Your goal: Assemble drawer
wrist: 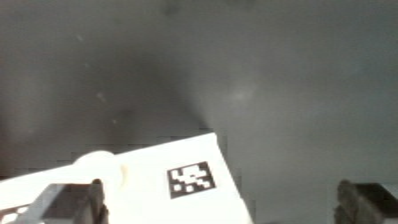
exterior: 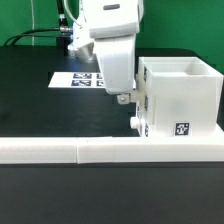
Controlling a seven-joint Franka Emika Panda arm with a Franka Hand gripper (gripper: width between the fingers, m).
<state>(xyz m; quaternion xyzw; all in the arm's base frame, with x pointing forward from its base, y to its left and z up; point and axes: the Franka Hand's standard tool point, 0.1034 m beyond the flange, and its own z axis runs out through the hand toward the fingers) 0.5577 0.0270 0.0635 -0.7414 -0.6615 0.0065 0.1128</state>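
The two dark fingers (wrist: 71, 203) are spread apart and hold nothing. One finger is right at the edge of a white tagged part (wrist: 134, 180). The arm hangs just beside the tall white drawer (exterior: 182, 100) box, which is open at the top. The box sits on the black bench (exterior: 30, 85), against the long white bar (exterior: 70, 150). The marker board (exterior: 78, 78) lies behind.

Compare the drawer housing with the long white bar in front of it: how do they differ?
The drawer housing is a tall box, open at the top; the long white bar is low and runs across the exterior view. The housing carries a square black-and-white tag on its front; the bar shows none. The housing sits behind the bar, at the exterior view's right. Both are white.
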